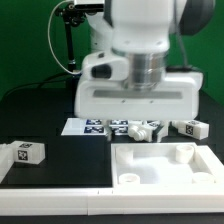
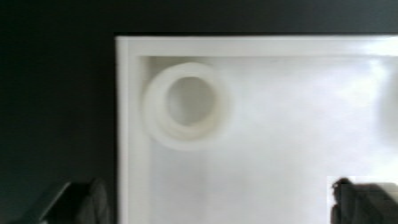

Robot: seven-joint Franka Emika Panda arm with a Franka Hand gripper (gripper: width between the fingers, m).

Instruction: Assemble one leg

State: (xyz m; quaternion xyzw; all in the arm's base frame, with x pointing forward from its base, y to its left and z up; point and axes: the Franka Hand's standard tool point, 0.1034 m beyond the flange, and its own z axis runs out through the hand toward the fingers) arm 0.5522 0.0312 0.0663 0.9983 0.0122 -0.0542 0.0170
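Observation:
The large white panel (image 1: 160, 165) lies at the front of the table, and the wrist view shows one of its corners (image 2: 285, 140) with a round corner hole (image 2: 187, 103). My gripper (image 2: 217, 205) is open and empty, with its two dark fingertips (image 2: 71, 203) wide apart over that corner. One leg (image 1: 25, 152), a stubby white tagged block, lies at the exterior view's left. Another leg (image 1: 190, 127) lies at the right, and more legs (image 1: 142, 127) lie behind the panel. In the exterior view my white hand (image 1: 140, 95) hangs above them and its fingertips show below it.
The marker board (image 1: 88, 126) lies flat behind the panel, left of the middle legs. A black stand (image 1: 68, 40) rises at the back left. The table top (image 1: 40, 110) is black.

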